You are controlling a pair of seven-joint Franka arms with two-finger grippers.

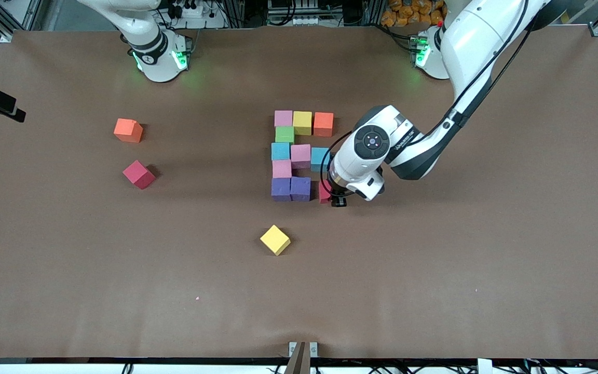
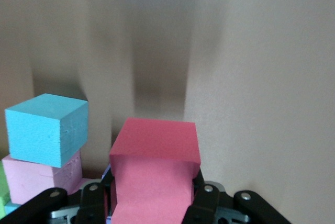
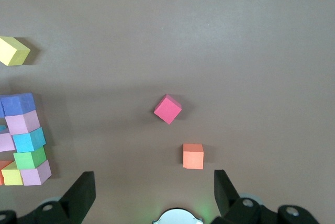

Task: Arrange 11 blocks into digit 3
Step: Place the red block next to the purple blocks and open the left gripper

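Note:
The digit 3 (image 1: 299, 156) of coloured blocks lies mid-table, a pink, yellow and orange row (image 1: 302, 122) farthest from the front camera and two purple blocks (image 1: 290, 188) nearest. My left gripper (image 1: 336, 200) (image 2: 152, 199) is shut on a red block (image 1: 324, 191) (image 2: 155, 141), low beside the purple pair on the left arm's side. The left wrist view shows a blue block (image 2: 46, 127) and a pink one (image 2: 36, 178) close by the red block. My right gripper (image 3: 153, 181) waits open and empty, high over the table by its base.
Loose blocks lie apart from the figure: a yellow one (image 1: 275, 239) nearer the front camera, an orange one (image 1: 128, 130) (image 3: 193, 156) and a crimson one (image 1: 138, 174) (image 3: 167, 109) toward the right arm's end. The left arm's wrist (image 1: 361, 156) hangs over the figure's edge.

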